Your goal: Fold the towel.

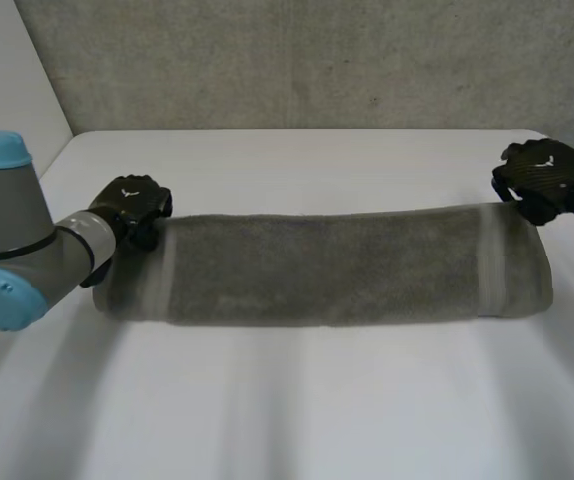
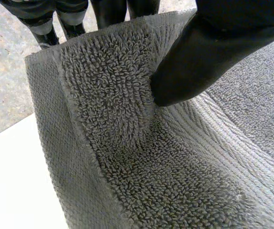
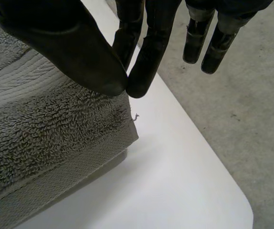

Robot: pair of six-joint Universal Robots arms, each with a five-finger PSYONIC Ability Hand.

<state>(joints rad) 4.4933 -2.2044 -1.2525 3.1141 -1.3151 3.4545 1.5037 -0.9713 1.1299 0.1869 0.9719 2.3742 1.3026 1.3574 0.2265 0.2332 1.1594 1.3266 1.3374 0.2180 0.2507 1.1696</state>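
Head view: see towel [image 1: 327, 265] doubled into a long band, its far edge held up off the tabletop [image 1: 297, 400] by both hands. Find left hand [image 1: 132, 205] at the towel's far left corner and right hand [image 1: 547, 180] at its far right corner.

Left wrist view: read left hand [image 2: 208, 52] as grasping the towel [image 2: 127, 143], thumb on the terry face near the woven border, fingers [image 2: 110, 12] behind the lifted edge. Note thick looped pile curving softly down from the pinch.

Right wrist view: read right hand [image 3: 56, 43] as pinching the towel's [image 3: 41, 129] edge a little in from the corner between thumb and fingers [image 3: 149, 57]. Judge bite shallow.

Handling: expect soft, limp, fairly weighty cloth with grippy pile, sagging between holds. Prefer holds at both corners of one long edge, set deeper over the flat border band.
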